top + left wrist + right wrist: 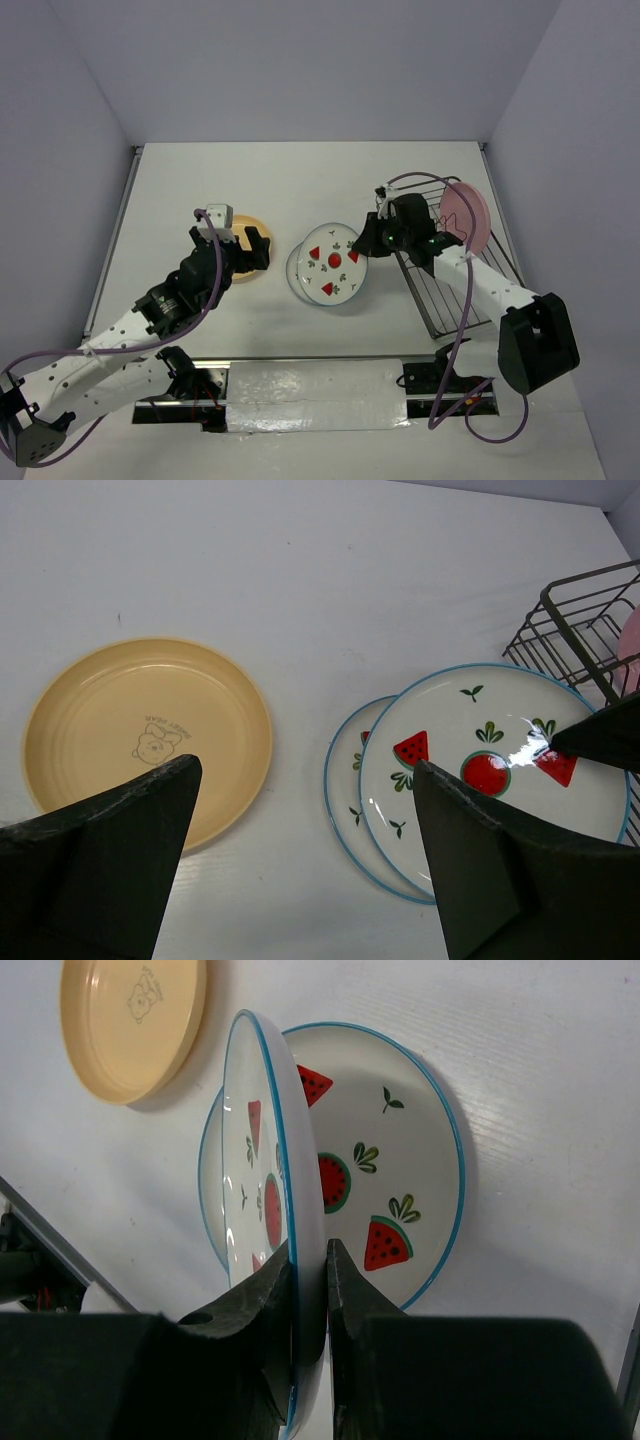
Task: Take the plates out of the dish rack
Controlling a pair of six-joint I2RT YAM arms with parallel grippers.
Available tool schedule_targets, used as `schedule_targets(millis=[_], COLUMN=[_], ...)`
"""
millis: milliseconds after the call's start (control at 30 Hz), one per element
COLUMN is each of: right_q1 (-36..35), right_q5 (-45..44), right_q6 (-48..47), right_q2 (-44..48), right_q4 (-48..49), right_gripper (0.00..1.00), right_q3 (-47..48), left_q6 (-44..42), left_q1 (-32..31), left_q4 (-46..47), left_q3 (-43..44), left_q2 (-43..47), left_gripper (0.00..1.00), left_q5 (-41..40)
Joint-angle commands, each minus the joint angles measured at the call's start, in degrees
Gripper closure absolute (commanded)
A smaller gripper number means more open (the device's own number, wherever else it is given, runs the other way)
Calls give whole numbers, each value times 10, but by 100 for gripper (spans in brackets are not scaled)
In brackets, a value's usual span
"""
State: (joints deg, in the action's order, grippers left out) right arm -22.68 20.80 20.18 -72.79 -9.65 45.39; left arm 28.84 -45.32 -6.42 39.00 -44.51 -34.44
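Note:
My right gripper (368, 243) (310, 1250) is shut on the rim of a white plate with red fruit marks (335, 265) (285, 1130). It holds the plate tilted over a second, like plate (395, 1160) (345, 780) that lies flat on the table. The yellow-orange plate (247, 276) (140, 720) lies flat to the left. My left gripper (250, 248) (305, 765) is open and empty above it. The pink plate (468, 215) stands upright in the dark wire dish rack (440, 300) at the right.
The rack (570, 620) shows at the far right of the left wrist view, with the pink plate's edge (630, 645) in it. White walls close the table at the back and sides. The arm bases stand at the near edge.

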Motion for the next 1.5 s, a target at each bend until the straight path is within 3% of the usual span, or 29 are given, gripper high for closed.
schedule_targets(millis=[0,233,433,867,1467], right_q1=[-5,-5,-5,-26,-47], right_q5=[23,-6,-15,-124,-206], right_q6=[26,16,17,-16,-39], right_q2=[-2,-16,-18,-20,-111], right_q4=[79,73,72,42,39], right_gripper=[97,91,72,57,54], right_q3=[17,8,1,-7,14], left_q6=[3,-1,-2,-8,-11], left_q1=[-2,-2,-2,-2,-2], left_q4=[18,27,22,35,34], left_q3=[2,0,5,2,4], left_q2=[5,1,-7,-9,-23], left_gripper=[1,1,1,1,1], left_q5=[-6,5,0,15,-5])
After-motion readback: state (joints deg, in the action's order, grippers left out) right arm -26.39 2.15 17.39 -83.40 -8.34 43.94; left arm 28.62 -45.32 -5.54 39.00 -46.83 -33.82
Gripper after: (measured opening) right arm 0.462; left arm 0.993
